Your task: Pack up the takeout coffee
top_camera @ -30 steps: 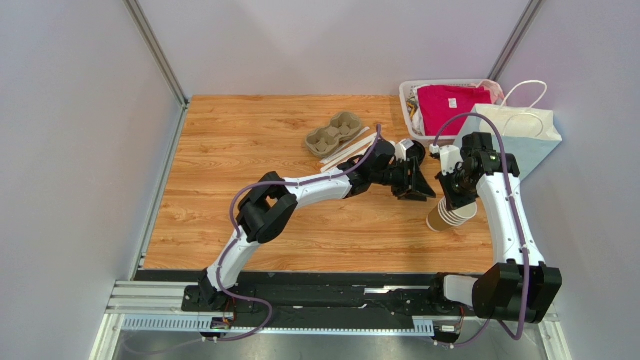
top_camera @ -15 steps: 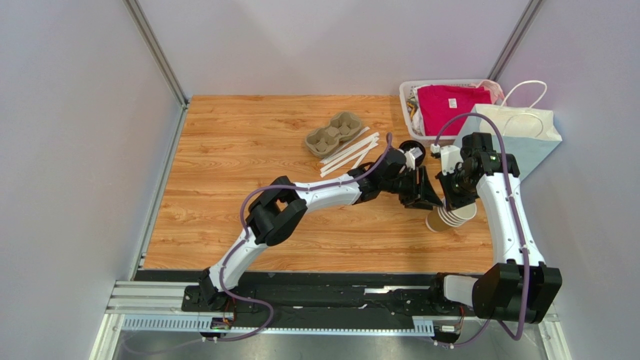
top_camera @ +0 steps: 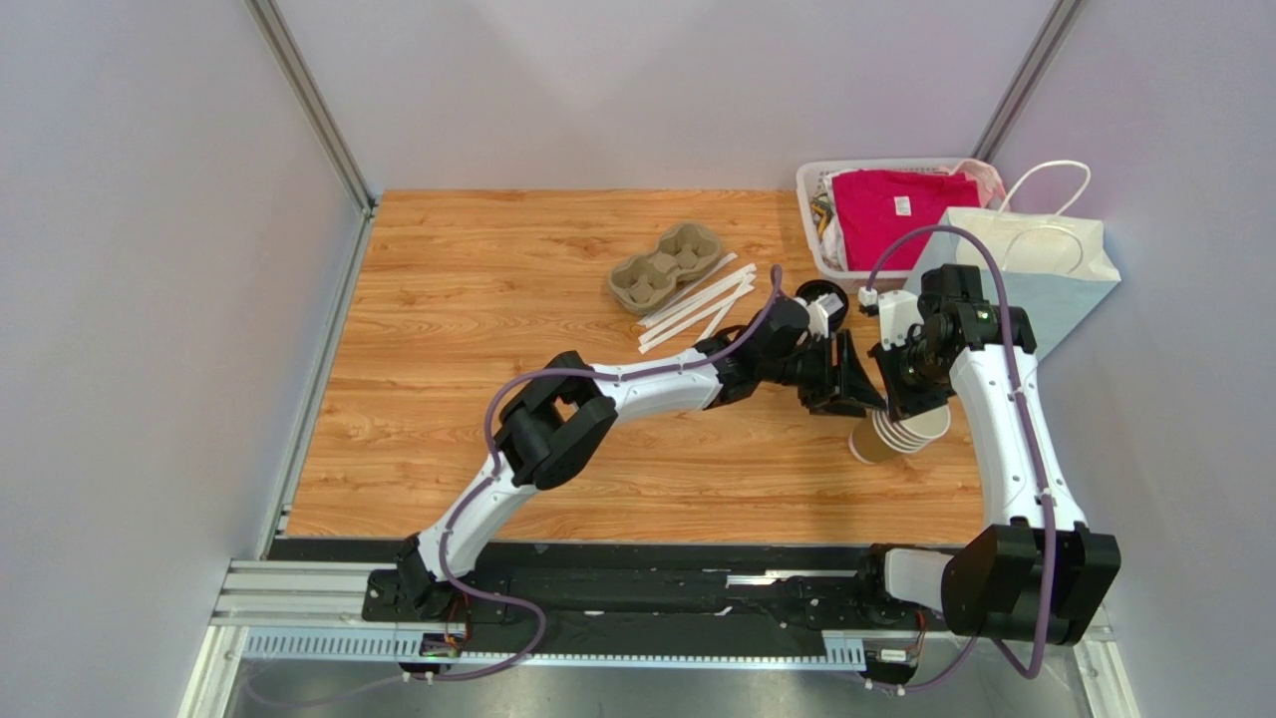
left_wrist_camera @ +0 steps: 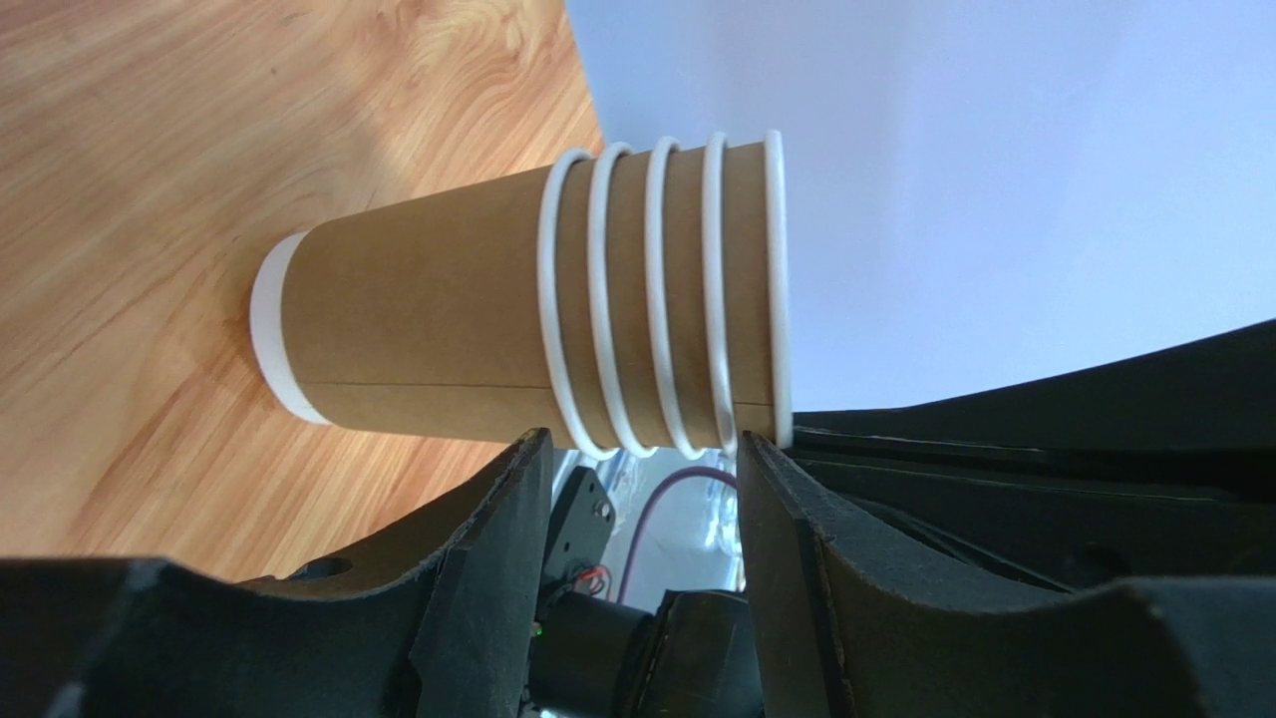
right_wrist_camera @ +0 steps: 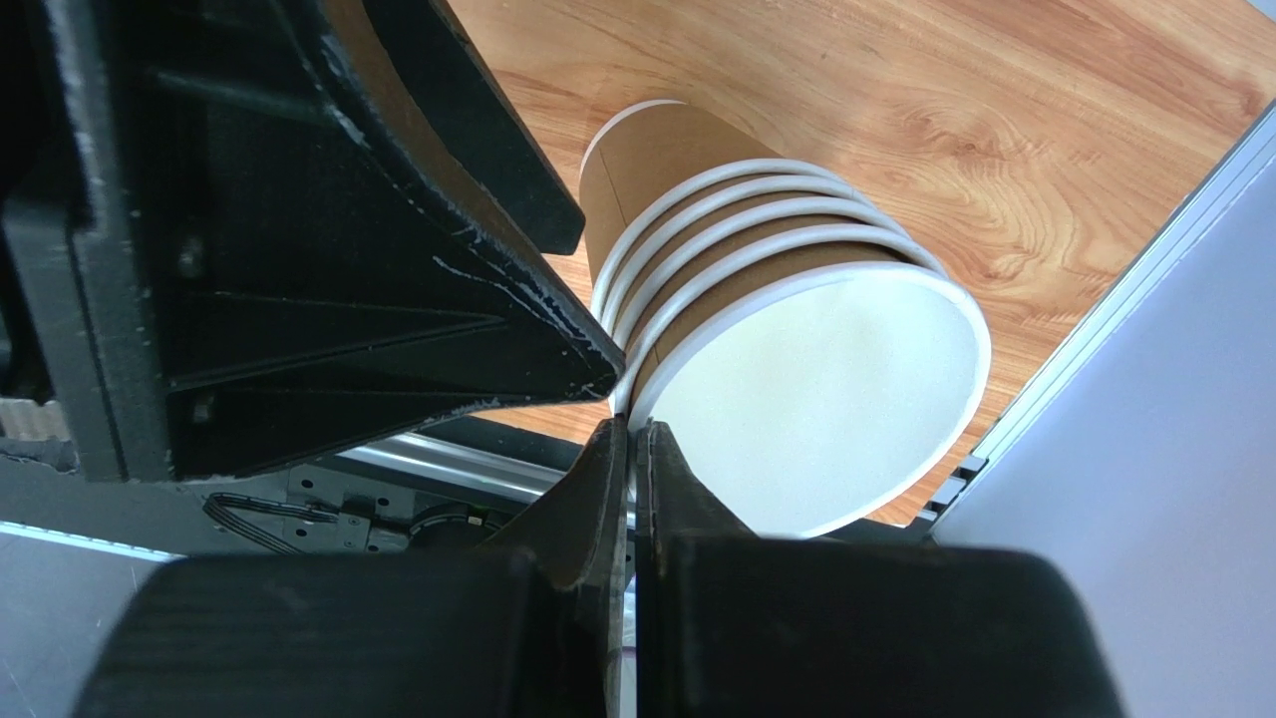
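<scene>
Looks like the step of freeing one cup. In work: the stack of lidless cups (left_wrist_camera: 450, 329), near the right edge of the table (top_camera: 450, 299), leaning, mouth up. Not yet at the takeout coffee (top_camera: 819, 292) itself. Seems to be the black-lidded thing near the far right corner, just beside the white basket (top_camera: 809, 180), partly hidden behind the left wrist, so hard to confirm.

Right gripper (right_wrist_camera: 629, 437): fingers pressed together, pinching the wall of the top cup at its white rim, from above. Right arm raised from its base at the near edge and bent down over the stack.

Left gripper (left_wrist_camera: 640, 445): fingers apart, one at each side of the white rims, tips just at them, gripping nothing. Left arm stretched long across the table toward the right edge, wrist turned sideways to the stack.

Next, probably: push the left fingers around the lower cups, close there, then pull away from the right hold. Calls for a soft squeeze, to avoid crushing the thin paper, and for a straight pull along the stack, to avoid taking several cups together.
</scene>
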